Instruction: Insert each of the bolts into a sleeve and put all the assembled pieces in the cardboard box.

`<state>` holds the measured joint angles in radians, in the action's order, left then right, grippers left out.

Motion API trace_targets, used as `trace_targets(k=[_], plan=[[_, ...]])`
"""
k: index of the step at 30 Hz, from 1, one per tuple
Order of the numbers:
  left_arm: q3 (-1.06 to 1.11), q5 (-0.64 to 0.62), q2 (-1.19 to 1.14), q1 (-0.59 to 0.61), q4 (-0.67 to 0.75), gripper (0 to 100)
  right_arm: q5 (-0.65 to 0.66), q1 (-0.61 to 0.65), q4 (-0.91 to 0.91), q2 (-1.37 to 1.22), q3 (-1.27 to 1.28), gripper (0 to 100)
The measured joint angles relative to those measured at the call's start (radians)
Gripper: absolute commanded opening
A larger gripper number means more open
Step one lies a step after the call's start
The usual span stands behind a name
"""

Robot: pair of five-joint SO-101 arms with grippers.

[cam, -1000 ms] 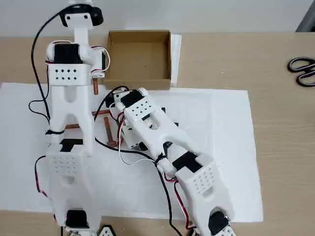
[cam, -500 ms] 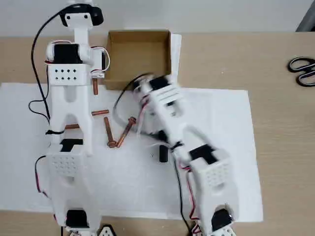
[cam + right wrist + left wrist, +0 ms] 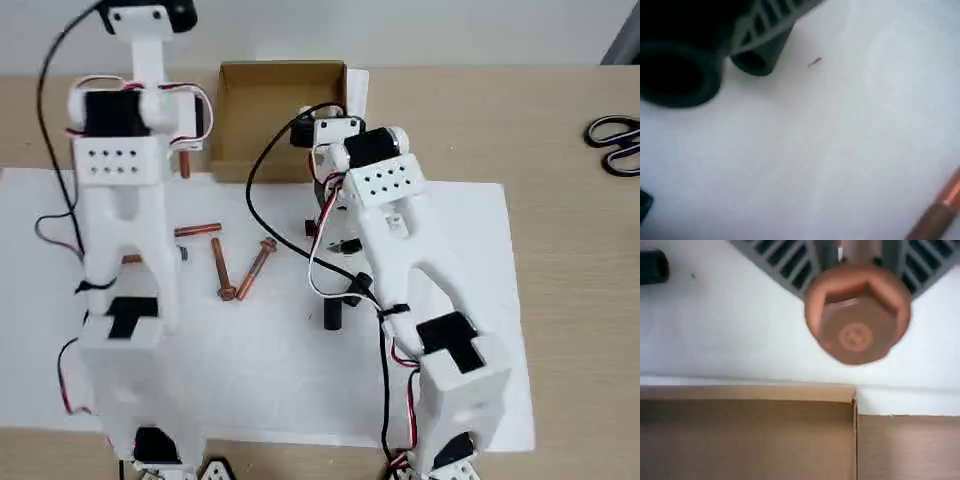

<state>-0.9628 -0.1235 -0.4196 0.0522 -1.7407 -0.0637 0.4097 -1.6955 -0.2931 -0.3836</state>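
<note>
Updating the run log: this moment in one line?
left gripper: shut on copper bolt by cardboard box | right arm: near box | on paper: bolts, black sleeve

Seen close, the bolt (image 3: 857,322) is copper-coloured metal, smooth with a dull sheen. The bolts (image 3: 257,268) lying on the paper sheet (image 3: 470,260) have the same coppery finish. The sheet itself is white, matt and smooth. The sleeve (image 3: 333,313) looks like matt black plastic or rubber. The cardboard box (image 3: 270,172) is plain brown matt card. The left arm (image 3: 120,215) and right arm (image 3: 400,230) are white matt plastic, and the table (image 3: 570,250) shows pale wood grain with a satin finish
</note>
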Motion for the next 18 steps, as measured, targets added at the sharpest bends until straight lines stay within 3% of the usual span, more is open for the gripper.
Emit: trace_targets(k=[7, 18], plan=[[0.284, 0.029, 0.241, 0.012, 0.000, 0, 0.000, 0.000, -0.002, 0.163, 0.051, 0.3], [0.588, 0.107, 0.428, 0.014, 0.000, 0, 0.000, -0.071, -0.002, 0.338, 0.287, 0.4]])
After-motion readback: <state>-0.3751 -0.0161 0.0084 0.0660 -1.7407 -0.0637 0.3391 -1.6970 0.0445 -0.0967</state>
